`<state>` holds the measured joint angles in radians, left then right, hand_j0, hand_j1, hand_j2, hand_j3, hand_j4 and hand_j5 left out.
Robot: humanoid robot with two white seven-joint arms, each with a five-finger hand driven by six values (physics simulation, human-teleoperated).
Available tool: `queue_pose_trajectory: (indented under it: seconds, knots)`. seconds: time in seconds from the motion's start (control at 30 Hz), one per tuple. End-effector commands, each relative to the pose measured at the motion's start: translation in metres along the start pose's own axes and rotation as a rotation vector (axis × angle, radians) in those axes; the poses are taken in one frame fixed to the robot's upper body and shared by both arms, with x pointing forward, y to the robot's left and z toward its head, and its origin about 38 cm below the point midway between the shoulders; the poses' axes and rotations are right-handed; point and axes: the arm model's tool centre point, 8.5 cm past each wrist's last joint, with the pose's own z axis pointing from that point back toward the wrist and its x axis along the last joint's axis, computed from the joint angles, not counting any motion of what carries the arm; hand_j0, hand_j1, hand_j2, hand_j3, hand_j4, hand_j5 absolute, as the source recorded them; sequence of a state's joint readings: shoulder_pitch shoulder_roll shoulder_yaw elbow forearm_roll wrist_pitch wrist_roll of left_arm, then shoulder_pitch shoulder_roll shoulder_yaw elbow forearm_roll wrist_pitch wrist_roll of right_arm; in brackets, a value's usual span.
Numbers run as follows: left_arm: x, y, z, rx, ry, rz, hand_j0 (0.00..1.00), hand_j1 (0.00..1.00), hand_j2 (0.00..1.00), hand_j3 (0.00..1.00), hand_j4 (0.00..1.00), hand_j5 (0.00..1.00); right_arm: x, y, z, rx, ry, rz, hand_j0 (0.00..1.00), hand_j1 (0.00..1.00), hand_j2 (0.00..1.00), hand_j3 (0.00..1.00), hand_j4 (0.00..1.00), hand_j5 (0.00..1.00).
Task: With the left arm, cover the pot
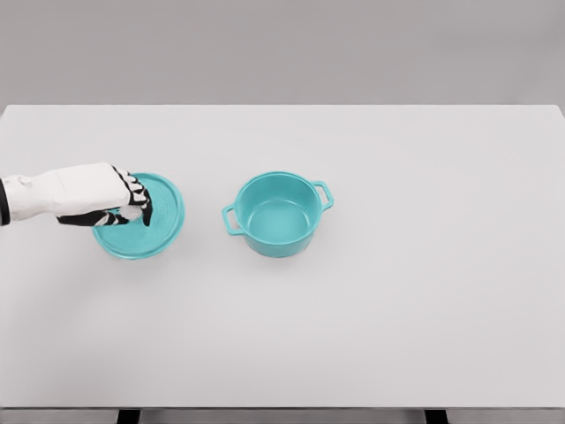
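Plain grey wall at back, no features. White table [371, 336] fills most of the view; far edge runs straight across under the wall, near edge shows at the bottom w/ two dark leg tops just below it.

Teal pot [278, 215] sits upright near table centre, mouth up, uncovered, inside bare. Two loop handles: one toward upper right, one toward lower left, so its long axis (handle to handle) runs diagonally, lower left to upper right.

Teal lid [159, 225] is held up off the table, left of the pot, apart from it w/ a strip of bare white between them. Round, so no clear heading; rim reads as a slightly raised ring. Lid's left and upper-left part is hidden under the hand, and its knob is between the fingers.

Left hand [110, 196] comes in from the left edge, left of the pot, white w/ black joints, arm cut off by the frame. Fingers [137, 199] curl downward over the middle of the lid, fingertips close together there. They pinch the knob, holding the lid.
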<state>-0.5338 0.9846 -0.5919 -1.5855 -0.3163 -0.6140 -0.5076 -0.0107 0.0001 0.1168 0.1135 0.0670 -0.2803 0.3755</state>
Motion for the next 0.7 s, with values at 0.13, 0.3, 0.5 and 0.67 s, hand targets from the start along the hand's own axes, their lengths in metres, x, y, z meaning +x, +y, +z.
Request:
queue_pose_trajectory:
  seconds: [0.13,0.3,0.5,0.67]
  knots:
    - [0.008,0.006,-0.002,0.016,-0.023,-0.011,0.49,0.49,0.49,0.49,0.49,0.49,0.0,0.0,0.0,0.0,0.0,0.0,1.0,1.0,1.0,1.0,1.0,1.0]
    - [0.014,0.016,-0.004,0.036,-0.042,-0.034,0.49,0.49,0.49,0.49,0.49,0.49,0.0,0.0,0.0,0.0,0.0,0.0,1.0,1.0,1.0,1.0,1.0,1.0]
    - [0.018,0.022,-0.006,0.049,-0.054,-0.05,0.49,0.49,0.49,0.49,0.49,0.49,0.0,0.0,0.0,0.0,0.0,0.0,1.0,1.0,1.0,1.0,1.0,1.0]
    - [0.02,0.027,-0.007,0.056,-0.061,-0.063,0.49,0.49,0.49,0.49,0.49,0.49,0.0,0.0,0.0,0.0,0.0,0.0,1.0,1.0,1.0,1.0,1.0,1.0]
